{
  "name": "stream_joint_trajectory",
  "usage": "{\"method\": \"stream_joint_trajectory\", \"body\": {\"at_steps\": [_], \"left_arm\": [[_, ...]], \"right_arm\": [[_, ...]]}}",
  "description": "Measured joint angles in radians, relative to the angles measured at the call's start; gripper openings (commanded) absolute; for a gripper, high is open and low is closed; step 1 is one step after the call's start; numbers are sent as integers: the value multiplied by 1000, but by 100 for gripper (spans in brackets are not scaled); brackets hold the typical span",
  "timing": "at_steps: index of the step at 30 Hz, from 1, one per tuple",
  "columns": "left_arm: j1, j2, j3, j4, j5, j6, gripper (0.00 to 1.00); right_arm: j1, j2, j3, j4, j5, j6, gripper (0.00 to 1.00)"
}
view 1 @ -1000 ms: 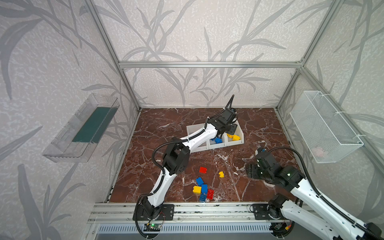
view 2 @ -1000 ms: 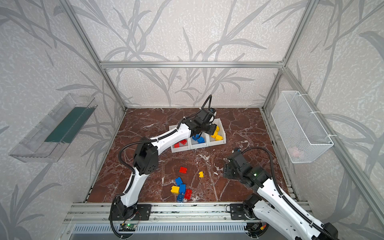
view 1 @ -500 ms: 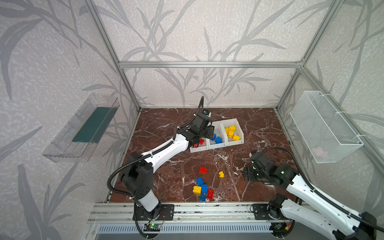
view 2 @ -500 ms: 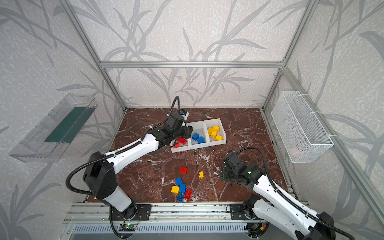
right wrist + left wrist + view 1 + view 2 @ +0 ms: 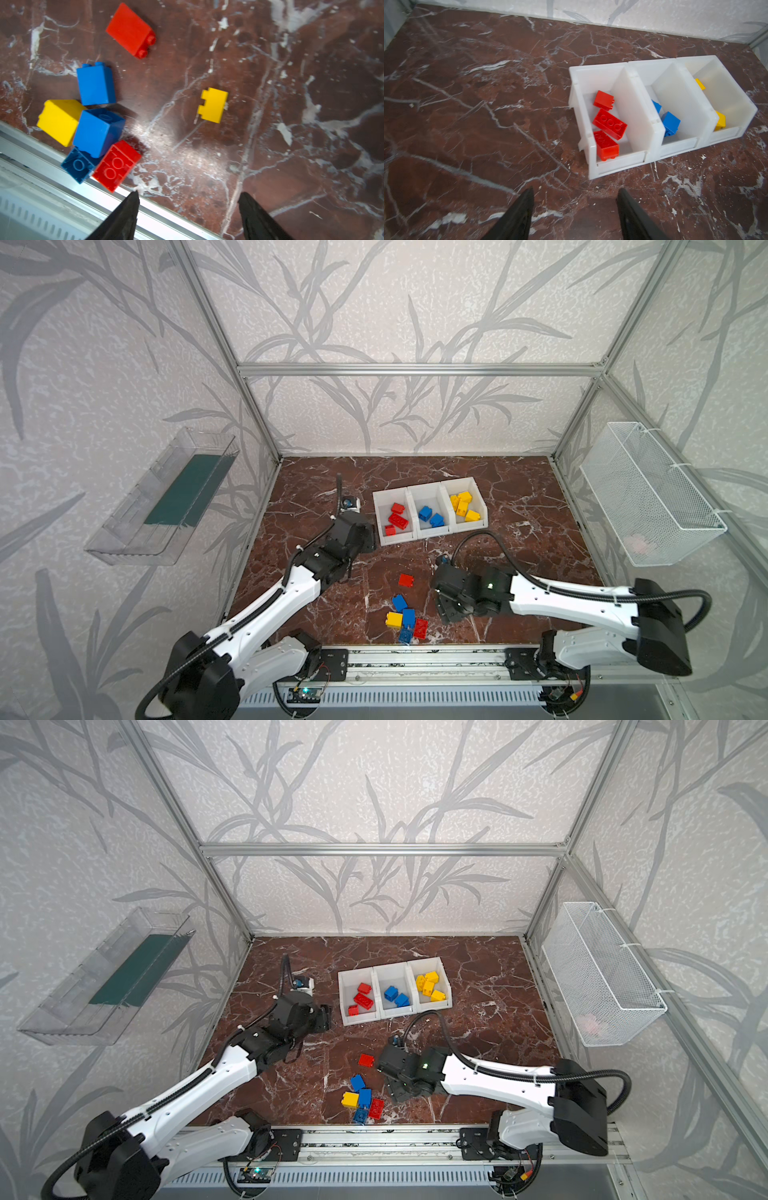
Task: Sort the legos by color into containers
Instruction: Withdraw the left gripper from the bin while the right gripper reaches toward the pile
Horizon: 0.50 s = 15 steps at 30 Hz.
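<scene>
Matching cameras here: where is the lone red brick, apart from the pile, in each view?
In a top view: lone red brick just beyond the pile.
In a top view: brick likewise.
Left wrist: absent.
Right wrist: brick past the pile.
Shared landmark: the pile.

Seven loose bricks [image 5: 97,131] and three white bins [image 5: 635,99].

Table [image 5: 270,145]: polished, red-brown marble-look surface; containers [image 5: 633,104]: smooth, semi-matt white plastic; legos [image 5: 95,85]: glossy moulded plastic; basket [image 5: 648,497]: white wire mesh; front rail [image 5: 415,659]: brushed aluminium.
</scene>
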<state>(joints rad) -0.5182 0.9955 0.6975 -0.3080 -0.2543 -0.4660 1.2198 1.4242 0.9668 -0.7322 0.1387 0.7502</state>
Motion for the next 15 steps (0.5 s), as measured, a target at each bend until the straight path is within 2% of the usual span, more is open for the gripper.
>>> {"method": "stream_joint_trajectory", "body": {"at_steps": [4, 8, 15], "left_arm": [[31, -129, -68, -42, -21, -32, 68], [43, -219, -126, -71, -32, -60, 69], [50, -223, -143, -82, -35, -70, 69]], "right_arm": [[67, 171, 145, 26, -6, -10, 76], [90, 308, 249, 27, -16, -10, 75], [90, 380, 280, -5, -24, 5, 63]]}}
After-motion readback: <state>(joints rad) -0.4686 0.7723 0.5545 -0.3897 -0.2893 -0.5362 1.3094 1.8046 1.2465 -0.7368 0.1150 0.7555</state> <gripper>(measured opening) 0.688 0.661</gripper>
